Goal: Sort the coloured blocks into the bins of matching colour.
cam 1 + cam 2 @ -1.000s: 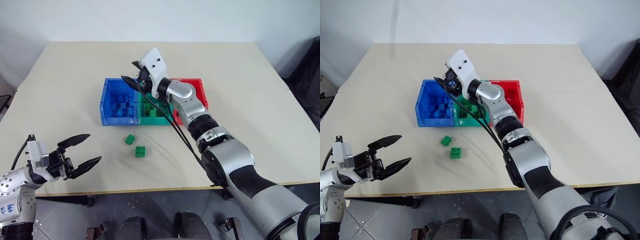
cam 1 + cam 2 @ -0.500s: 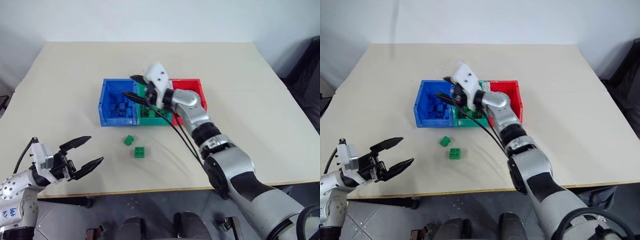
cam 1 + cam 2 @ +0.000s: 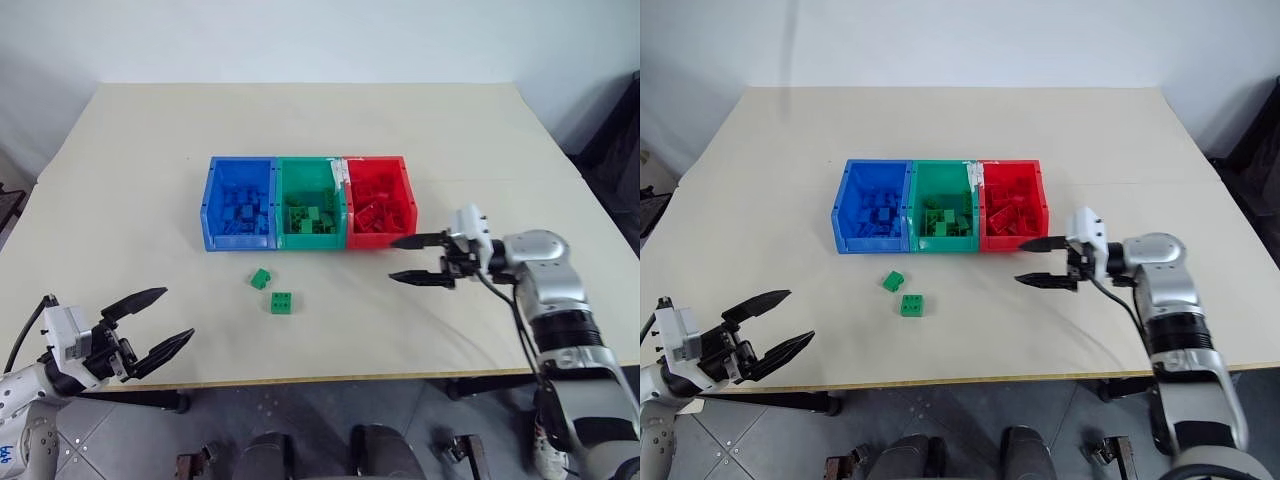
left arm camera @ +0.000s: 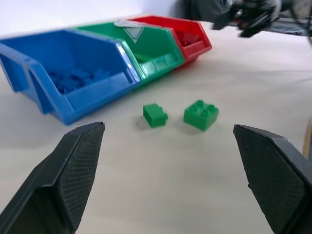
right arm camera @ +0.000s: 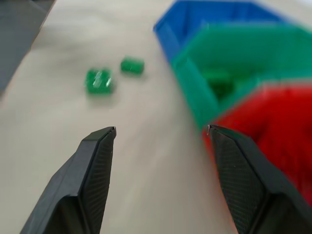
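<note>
Both your end effectors, left (image 3: 148, 322) and right (image 3: 410, 259), gaped empty; two green blocks (image 3: 272, 291) lay close together on the counter (image 3: 140, 180), so grabbing one risked knocking its neighbour.

On a pale beige table (image 3: 130, 160) stand three joined bins: the blue bin (image 3: 211, 205), the green bin (image 3: 310, 172) touching it, and the red bin (image 3: 400, 180) on the green bin's far side. Each holds bricks of its own colour. Just in front of the blue bin lie two green bricks (image 3: 261, 279) (image 3: 281, 302). Both grippers (image 3: 418, 258) (image 3: 150, 323) have black fingers with a fine mesh pattern.
</note>
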